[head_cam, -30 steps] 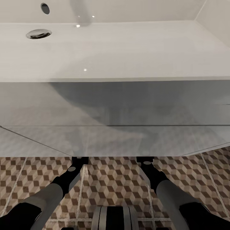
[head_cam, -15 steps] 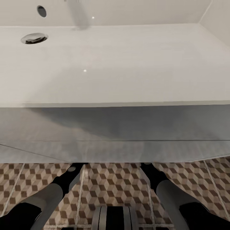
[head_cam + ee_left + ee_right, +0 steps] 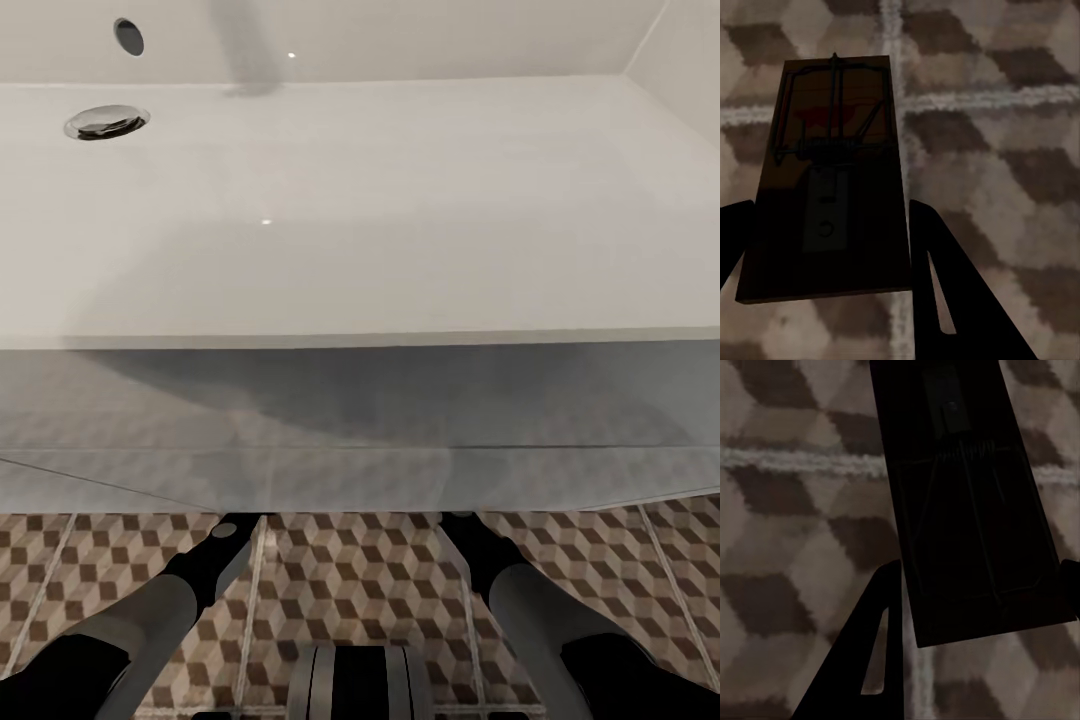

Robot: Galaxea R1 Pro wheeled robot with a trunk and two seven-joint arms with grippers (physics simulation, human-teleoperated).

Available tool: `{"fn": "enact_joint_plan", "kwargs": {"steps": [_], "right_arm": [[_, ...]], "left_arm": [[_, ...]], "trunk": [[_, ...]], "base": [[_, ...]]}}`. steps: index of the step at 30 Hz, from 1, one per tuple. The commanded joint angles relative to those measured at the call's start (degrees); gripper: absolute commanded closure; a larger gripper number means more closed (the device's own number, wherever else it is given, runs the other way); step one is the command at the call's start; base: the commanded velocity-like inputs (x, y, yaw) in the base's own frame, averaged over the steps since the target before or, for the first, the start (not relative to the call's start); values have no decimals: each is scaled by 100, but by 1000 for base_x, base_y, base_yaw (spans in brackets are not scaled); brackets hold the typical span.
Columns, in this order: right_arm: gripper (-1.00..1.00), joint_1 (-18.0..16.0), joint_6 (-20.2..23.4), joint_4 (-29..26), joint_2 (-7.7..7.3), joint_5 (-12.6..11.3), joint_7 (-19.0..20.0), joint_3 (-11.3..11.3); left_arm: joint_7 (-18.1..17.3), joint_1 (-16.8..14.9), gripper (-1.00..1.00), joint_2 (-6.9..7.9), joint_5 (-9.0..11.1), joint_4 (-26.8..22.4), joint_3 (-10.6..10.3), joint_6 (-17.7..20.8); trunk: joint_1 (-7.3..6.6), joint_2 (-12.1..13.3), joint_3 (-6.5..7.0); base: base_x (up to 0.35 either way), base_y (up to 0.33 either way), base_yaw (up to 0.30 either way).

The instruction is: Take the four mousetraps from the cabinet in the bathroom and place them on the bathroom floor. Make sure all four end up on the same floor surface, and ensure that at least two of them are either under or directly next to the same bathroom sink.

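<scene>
Cube-patterned tile floor (image 3: 1020, 172); each jaws pair clamps flat wooden mousetrap: left (image 3: 829, 180), right (image 3: 967, 502).

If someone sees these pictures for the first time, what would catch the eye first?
Probably the wide white sink, which spans the upper half of the head view, its chrome drain at the far left. Next, the cube-patterned bathroom floor below it. In each wrist view a mousetrap sits between dark jaws over that tiling: one at the left gripper, one at the right gripper.
</scene>
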Motion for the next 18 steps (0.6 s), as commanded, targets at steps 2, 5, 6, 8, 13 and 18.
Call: {"fn": "enact_joint_plan", "kwargs": {"steps": [2,5,6,8,13,18], "right_arm": [[100,-3,-71,113,-2,-16,-34,37],[100,-3,-205,336,-2,-15,-26,36],[100,-3,-246,398,-2,-17,-22,36],[100,-3,-375,592,-2,-22,-5,33],[100,-3,-741,1088,3,-32,30,28],[100,-3,-865,1301,9,-51,37,27]], "left_arm": [[23,-3,100,6,53,18,-44,-17],[21,-2,100,14,71,38,-41,-17],[19,-2,100,15,76,43,-41,-17],[10,0,100,21,91,75,-40,-13],[-28,5,100,26,105,389,-22,-15],[-41,5,100,20,110,564,-7,-15]], "trunk": [[-1,-1,-3],[-1,-1,-3],[-1,-1,-3],[-1,-1,-3],[-1,-1,-3],[-1,-1,-3]], "base": [[0,0,0],[0,0,0],[0,0,0],[0,0,0],[0,0,0],[0,0,0]]}}
